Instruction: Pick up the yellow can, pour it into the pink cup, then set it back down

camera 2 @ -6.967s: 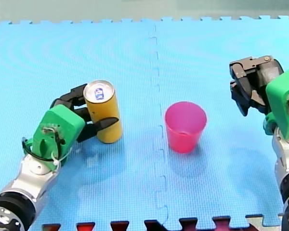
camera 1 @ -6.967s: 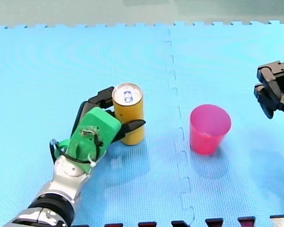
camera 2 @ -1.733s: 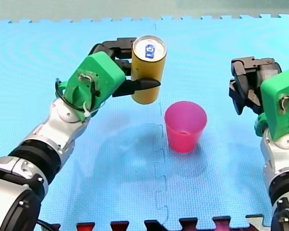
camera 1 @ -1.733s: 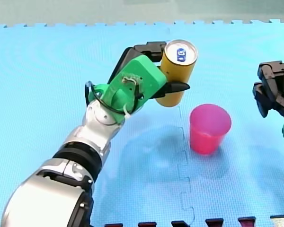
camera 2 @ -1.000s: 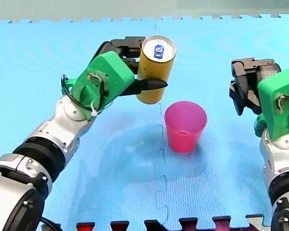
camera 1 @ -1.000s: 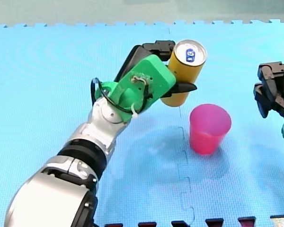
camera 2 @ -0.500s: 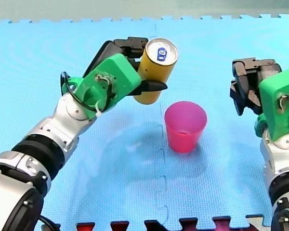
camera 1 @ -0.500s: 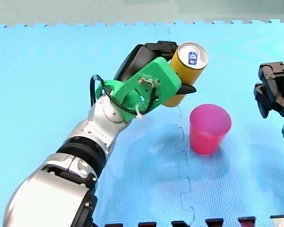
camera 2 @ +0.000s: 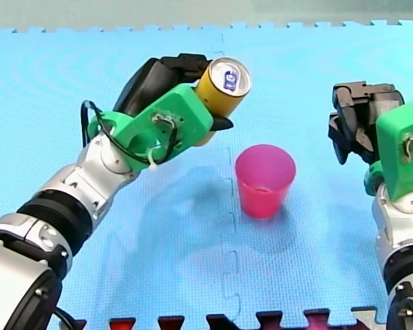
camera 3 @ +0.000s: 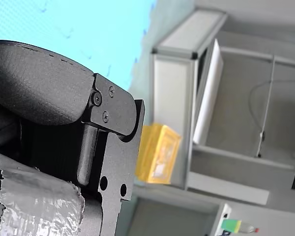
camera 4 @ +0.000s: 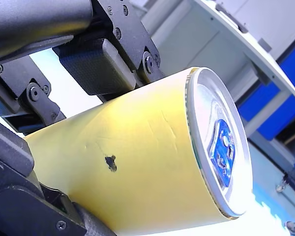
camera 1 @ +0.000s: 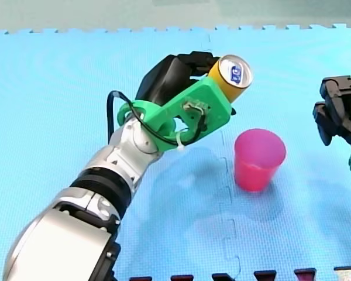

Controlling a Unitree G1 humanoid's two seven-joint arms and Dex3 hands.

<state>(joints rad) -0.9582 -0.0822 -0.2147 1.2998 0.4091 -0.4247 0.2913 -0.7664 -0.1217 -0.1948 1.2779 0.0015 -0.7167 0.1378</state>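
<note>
Upper centre: yellow can (camera 2: 219, 88) grasped by left hand (camera 2: 164, 79), tilted short of pink cup (camera 2: 265, 182); spill onto mat (camera 2: 310, 275) risked. Right hand (camera 2: 354, 124) clenched, right edge.

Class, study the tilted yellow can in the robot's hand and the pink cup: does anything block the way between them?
Nothing visible does. The left hand holds the yellow can tilted, up and left of the pink cup, open air between. The right hand, shut, is off to the cup's right.
</note>
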